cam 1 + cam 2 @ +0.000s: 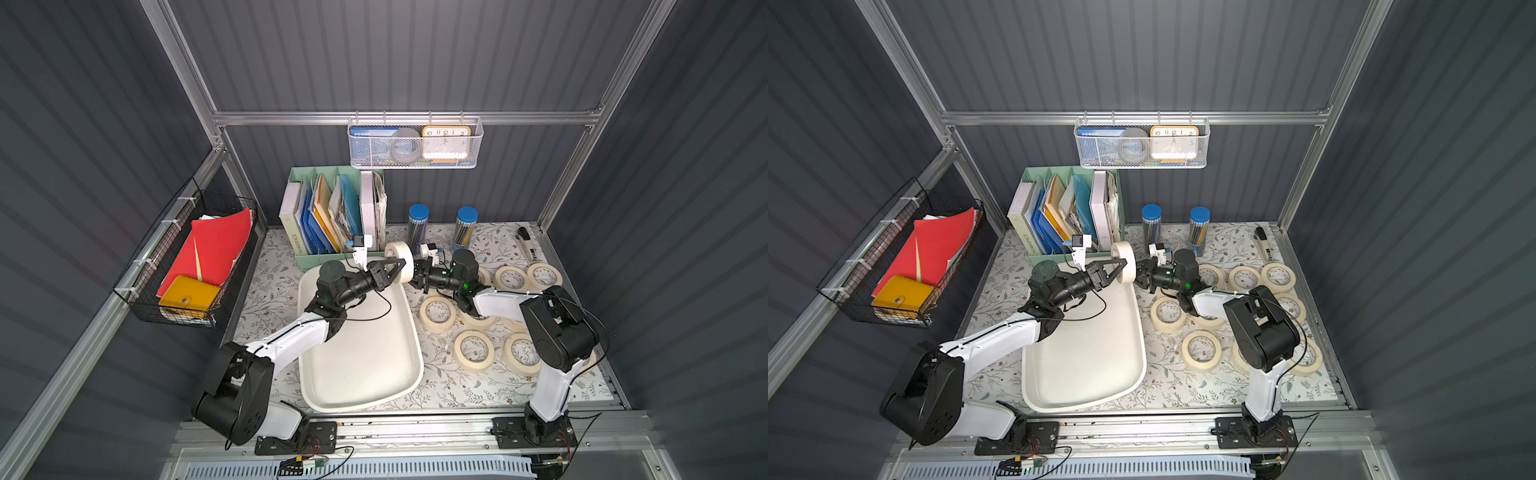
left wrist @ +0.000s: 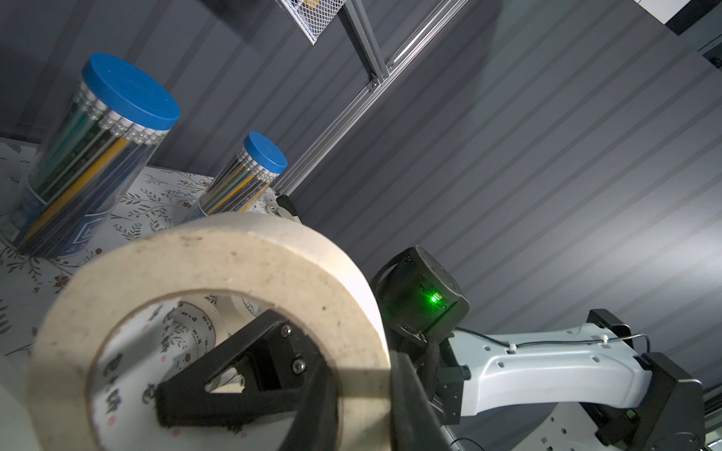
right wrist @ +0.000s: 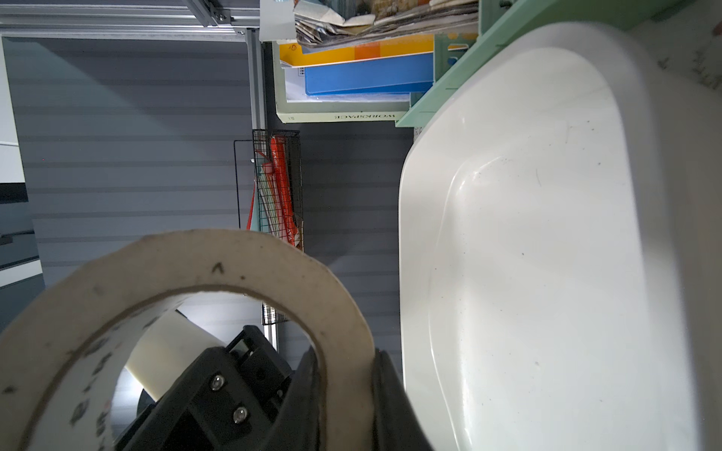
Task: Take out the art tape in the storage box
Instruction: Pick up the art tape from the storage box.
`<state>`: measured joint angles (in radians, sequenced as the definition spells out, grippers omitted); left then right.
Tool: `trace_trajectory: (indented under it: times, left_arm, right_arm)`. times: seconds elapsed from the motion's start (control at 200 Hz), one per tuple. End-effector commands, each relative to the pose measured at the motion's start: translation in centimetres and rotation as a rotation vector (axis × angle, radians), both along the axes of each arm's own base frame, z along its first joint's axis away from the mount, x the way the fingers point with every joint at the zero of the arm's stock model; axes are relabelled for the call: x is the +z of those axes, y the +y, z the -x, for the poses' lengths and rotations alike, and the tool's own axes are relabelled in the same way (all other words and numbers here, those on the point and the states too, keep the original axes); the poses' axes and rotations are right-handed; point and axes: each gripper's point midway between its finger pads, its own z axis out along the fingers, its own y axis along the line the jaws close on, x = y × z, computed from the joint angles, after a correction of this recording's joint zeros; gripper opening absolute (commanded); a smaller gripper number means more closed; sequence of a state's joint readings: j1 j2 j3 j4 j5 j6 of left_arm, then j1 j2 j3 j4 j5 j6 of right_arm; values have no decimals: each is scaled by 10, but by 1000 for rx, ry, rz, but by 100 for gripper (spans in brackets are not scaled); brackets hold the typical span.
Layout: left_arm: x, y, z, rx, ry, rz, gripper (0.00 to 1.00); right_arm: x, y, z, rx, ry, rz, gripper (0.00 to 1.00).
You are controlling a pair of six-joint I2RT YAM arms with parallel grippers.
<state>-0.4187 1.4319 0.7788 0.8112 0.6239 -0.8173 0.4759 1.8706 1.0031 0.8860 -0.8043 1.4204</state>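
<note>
Top views: left gripper and right gripper meet nose to nose over the far right corner of the shallow off-white plastic storage tub. Between them one cream masking-tape roll, white-cored, stands on edge in the air above the tub's rim. Left wrist view: left fingers clamp the roll's wall, one inside the ring, one outside. Right wrist view: right fingers pinch the same roll the same way from the opposite face. More flat cream tape rolls lie on the floral table cover, right of the tub.
</note>
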Motion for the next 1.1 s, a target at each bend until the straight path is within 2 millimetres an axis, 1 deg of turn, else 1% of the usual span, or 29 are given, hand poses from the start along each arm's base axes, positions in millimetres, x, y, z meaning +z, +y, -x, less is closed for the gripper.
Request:
trace_trajectory:
  times: [0.0,0.04,0.08,0.125,0.15,0.19,0.21,0.22,0.225,0.285,0.345,0.43,0.455,0.505,0.57,0.6,0.705,0.795,0.901,0.971,1.021,1.096]
  left_arm:
    - [18,-4,1,-5,-109,-20,6]
    - [18,-4,1,-3,-113,-37,19]
    - [17,-3,1,-2,-116,-57,37]
    - [17,-3,1,3,-120,-79,60]
    - [17,-2,1,11,-122,-96,70]
    - [17,1,0,26,-126,-125,80]
    - [17,2,0,35,-128,-142,84]
    - [17,3,0,40,-128,-150,86]
    - [17,3,0,43,-129,-153,87]
    - [19,10,-2,88,-137,-213,99]
    - [22,20,-3,142,-140,-275,100]
    - [29,37,-1,223,-144,-359,100]
    - [31,46,-3,270,-142,-386,100]
    - [35,58,-2,327,-133,-425,100]
    - [37,72,1,386,-114,-461,100]
    - [37,78,2,408,-108,-475,100]
    - [31,88,3,451,-76,-509,100]
    - [20,88,2,447,-44,-522,100]
    - [11,86,1,436,-24,-528,100]
    - [8,86,1,434,-20,-525,100]
    - [6,86,2,434,-15,-524,100]
    - [3,86,3,433,-11,-526,100]
  right_arm:
    - [8,2,9,25,-26,-1,0]
    - [6,-3,7,13,-25,16,0]
    - [4,-8,7,4,-27,40,0]
    - [2,-14,7,-8,-33,77,0]
    - [1,-17,7,-15,-37,102,0]
    - [-1,-23,8,-23,-43,151,0]
    - [-2,-27,9,-30,-47,180,0]
    - [-7,-29,11,-30,-33,204,0]
    - [-2,-29,11,-32,-53,202,0]
    - [-6,-43,15,-53,-67,319,0]
    - [-11,-60,22,-75,-84,454,0]
    - [-8,-85,33,-124,-105,601,0]
    - [-7,-94,36,-140,-111,645,0]
    - [-8,-111,47,-154,-109,755,0]
    - [-17,-135,67,-149,-86,931,0]
    - [-21,-149,73,-159,-82,1026,0]
    - [-31,-181,102,-128,-44,1241,0]
    - [-39,-197,125,-74,-14,1352,0]
    - [-48,-214,144,-37,5,1478,0]
    - [-51,-225,152,-34,2,1568,0]
    - [-54,-229,156,-26,0,1614,0]
    - [-60,-227,159,-16,-17,1644,0]
